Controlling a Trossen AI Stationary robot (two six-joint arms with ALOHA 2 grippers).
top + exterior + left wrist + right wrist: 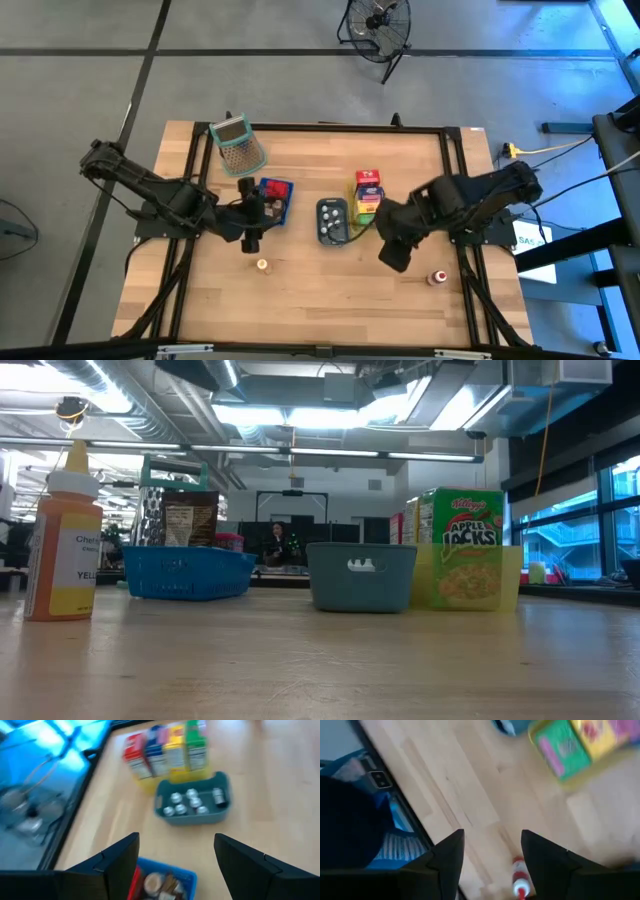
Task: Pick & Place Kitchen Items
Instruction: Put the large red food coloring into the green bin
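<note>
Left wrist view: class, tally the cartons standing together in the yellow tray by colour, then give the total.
Red carton: 1
Blue carton: 1
Yellow carton: 1
Green carton: 1
Total: 4

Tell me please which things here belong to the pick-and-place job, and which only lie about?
Job: cartons, red-capped bottle, yellow-capped bottle, pieces in grey-blue tray, grater, blue tray.
Lying about: fan.
</note>
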